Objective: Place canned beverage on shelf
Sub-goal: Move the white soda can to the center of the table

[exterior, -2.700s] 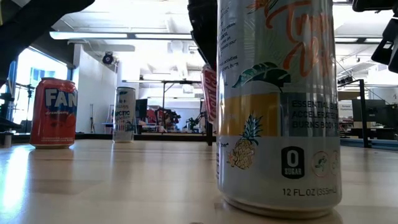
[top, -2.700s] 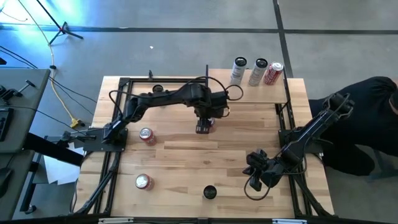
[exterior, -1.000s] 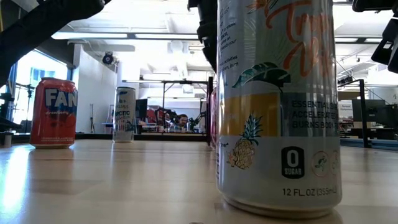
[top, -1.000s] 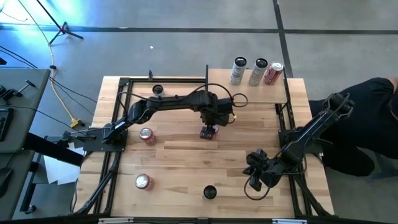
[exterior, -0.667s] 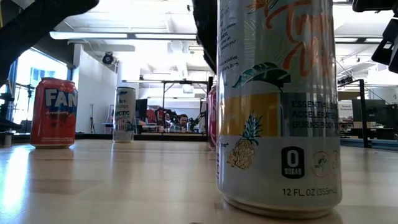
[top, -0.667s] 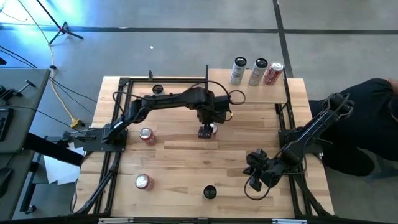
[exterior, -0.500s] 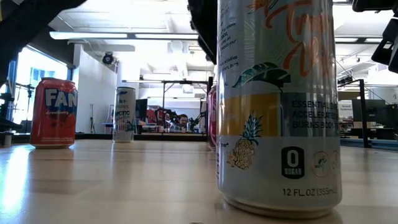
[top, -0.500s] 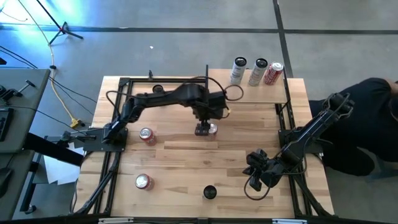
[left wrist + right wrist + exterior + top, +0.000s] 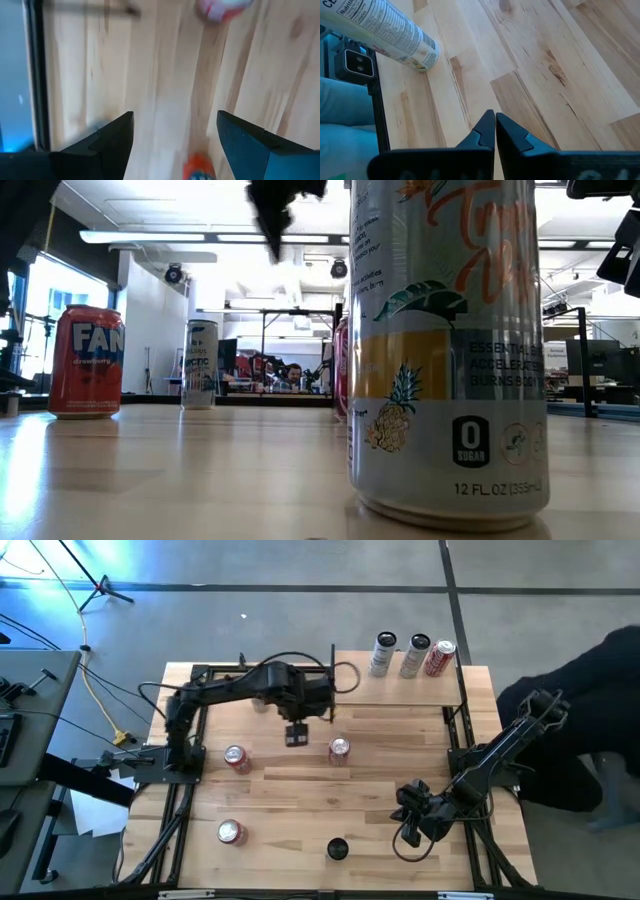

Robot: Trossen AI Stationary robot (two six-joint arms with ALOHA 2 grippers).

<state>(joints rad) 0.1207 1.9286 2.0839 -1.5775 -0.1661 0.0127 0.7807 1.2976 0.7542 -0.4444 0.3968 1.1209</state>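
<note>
Three cans [image 9: 412,656] stand in a row on the shelf [image 9: 400,690] at the far right corner of the striped wooden table [image 9: 300,810]. One red can [image 9: 339,749] stands upright near the table's middle, free of any grip. Just to its left the left gripper [image 9: 296,735] hangs with fingers parted and empty. Two more red cans [image 9: 236,758] stand toward the left side, and a tall can [image 9: 338,849] stands at the near edge. The right gripper [image 9: 412,810], fingers pressed together, rests at the near right. Bare wood lies between the middle can and the shelf; grey floor surrounds the table.
</note>
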